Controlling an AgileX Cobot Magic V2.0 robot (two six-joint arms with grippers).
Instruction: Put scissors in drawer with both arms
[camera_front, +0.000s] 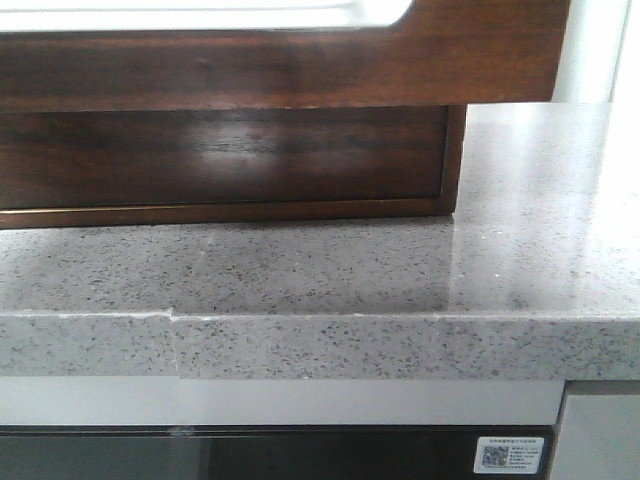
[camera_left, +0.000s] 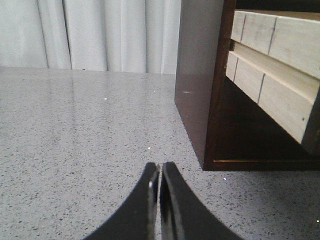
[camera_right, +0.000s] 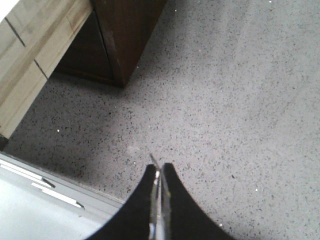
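Jutting out over the speckled grey stone countertop (camera_front: 330, 270), the glossy dark-brown wooden drawer (camera_front: 300, 70) is hiding its contents; left gripper (camera_left: 160, 172) and right gripper (camera_right: 160, 172) are pressing their fingers together, holding nothing.

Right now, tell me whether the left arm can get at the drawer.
Probably yes: the left gripper sits shut over bare countertop, and nothing lies between it and the cabinet where the pulled-out drawer overhangs.
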